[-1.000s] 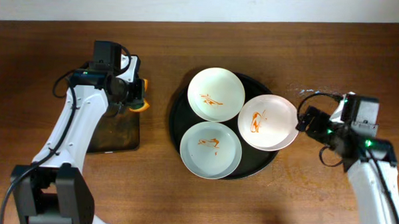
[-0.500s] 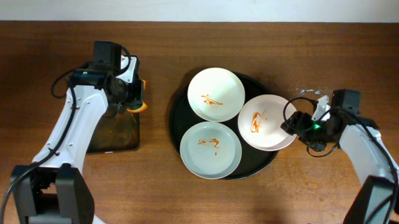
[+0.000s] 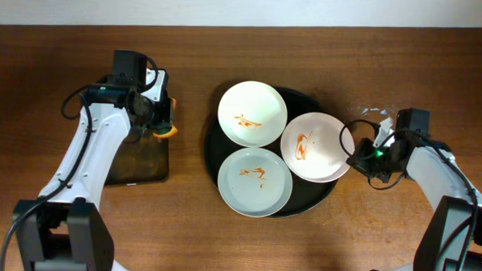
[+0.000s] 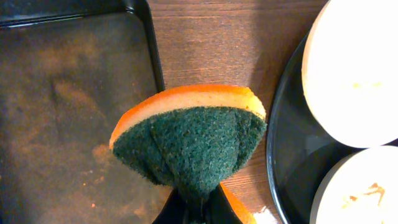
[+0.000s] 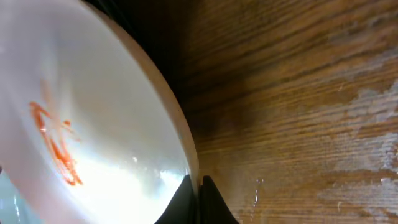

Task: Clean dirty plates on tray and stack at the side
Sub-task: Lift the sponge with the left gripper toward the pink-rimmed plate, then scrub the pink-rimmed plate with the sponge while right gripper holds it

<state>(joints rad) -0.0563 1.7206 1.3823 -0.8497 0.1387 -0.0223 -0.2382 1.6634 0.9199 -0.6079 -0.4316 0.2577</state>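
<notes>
Three dirty plates lie on the round black tray (image 3: 213, 151): a white one (image 3: 252, 113) at the back left, a white one (image 3: 317, 146) on the right, and a pale blue-green one (image 3: 255, 181) in front. All carry orange smears. My right gripper (image 3: 354, 159) is shut on the right plate's outer rim; in the right wrist view its jaws (image 5: 198, 186) pinch that rim (image 5: 183, 143). My left gripper (image 3: 159, 126) is shut on an orange and green sponge (image 4: 193, 143), over the right edge of the dark rectangular tray.
A rectangular dark tray (image 3: 144, 158) with brownish stains lies left of the round one, under my left arm. A wet patch (image 3: 370, 112) shines on the wood behind my right gripper.
My right gripper went from open beside the right plate to shut on its rim. That plate and the back white plate have shifted a little left. The left arm has barely moved.
</notes>
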